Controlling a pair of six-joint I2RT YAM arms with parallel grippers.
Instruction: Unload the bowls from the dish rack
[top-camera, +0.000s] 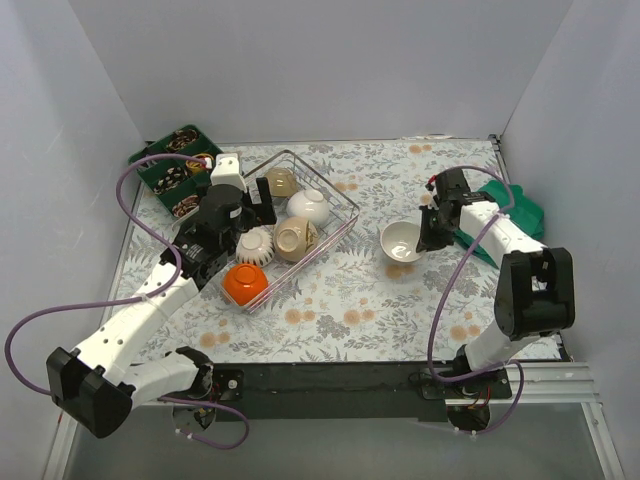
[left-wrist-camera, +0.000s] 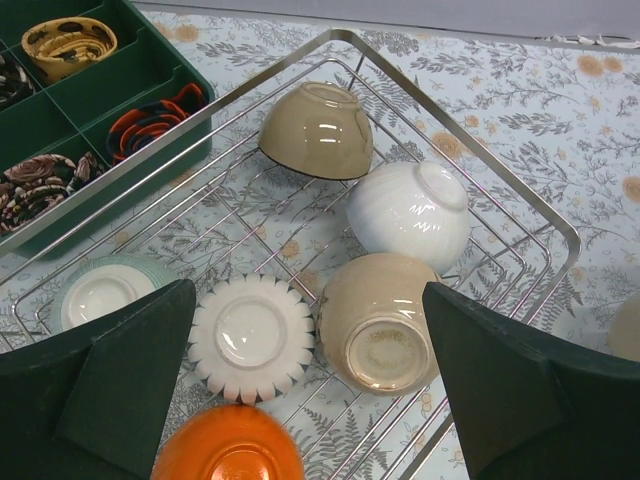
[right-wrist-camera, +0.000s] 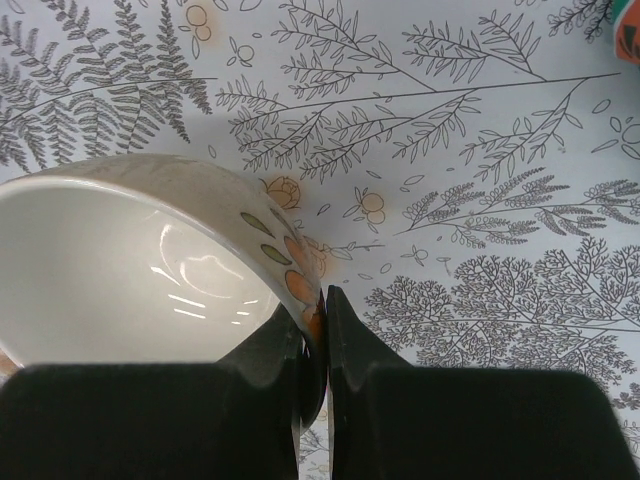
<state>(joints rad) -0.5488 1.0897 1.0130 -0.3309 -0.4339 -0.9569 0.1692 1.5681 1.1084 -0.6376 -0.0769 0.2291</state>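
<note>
The silver wire dish rack (top-camera: 345, 208) (left-wrist-camera: 560, 235) holds several upturned bowls: an orange bowl (top-camera: 244, 283) (left-wrist-camera: 228, 446), a fluted white bowl (top-camera: 254, 244) (left-wrist-camera: 251, 337), a tan bowl (top-camera: 296, 238) (left-wrist-camera: 380, 322), a white bowl (top-camera: 309, 206) (left-wrist-camera: 410, 215), an olive bowl (top-camera: 281, 181) (left-wrist-camera: 318, 130) and a pale green bowl (left-wrist-camera: 100, 297). My left gripper (top-camera: 228, 222) (left-wrist-camera: 310, 385) is open and empty above the fluted and tan bowls. My right gripper (top-camera: 430, 235) (right-wrist-camera: 323, 345) is shut on the rim of a white patterned bowl (top-camera: 401, 242) (right-wrist-camera: 150, 260) over the tablecloth, right of the rack.
A green compartment tray (top-camera: 177, 168) (left-wrist-camera: 140, 110) of small items sits against the rack's far left side. A green object (top-camera: 520, 215) lies at the right edge behind my right arm. Grey walls enclose the floral tablecloth (top-camera: 340, 310).
</note>
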